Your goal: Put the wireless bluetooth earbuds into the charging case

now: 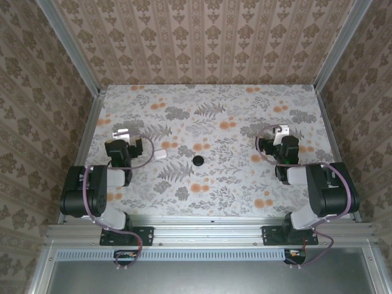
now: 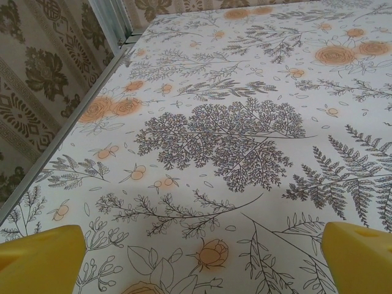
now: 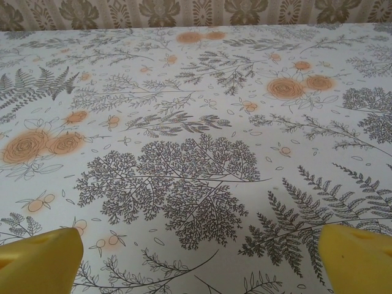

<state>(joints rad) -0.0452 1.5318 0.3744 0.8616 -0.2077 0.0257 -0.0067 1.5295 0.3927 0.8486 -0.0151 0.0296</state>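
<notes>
The charging case (image 1: pixel 160 154), a small white rounded pebble, lies on the floral tablecloth just right of my left arm. My left gripper (image 1: pixel 120 133) sits left of it and slightly farther back, apart from it. In the left wrist view my left gripper (image 2: pixel 199 257) is open, its yellow fingertips (image 2: pixel 40 257) spread wide over bare cloth. My right gripper (image 1: pixel 282 130) hovers over the right side; its wrist view shows it (image 3: pixel 197 258) open with nothing between the fingertips (image 3: pixel 358 257). A tiny pale speck (image 1: pixel 256 158), possibly an earbud, lies left of the right arm. The other earbud is too small to tell.
A black round disc (image 1: pixel 198 160) rests near the table's middle, right of the case. Metal frame rails (image 1: pixel 92 122) and patterned walls close in the left, right and back sides. The arm bases (image 1: pixel 122 233) stand at the near edge.
</notes>
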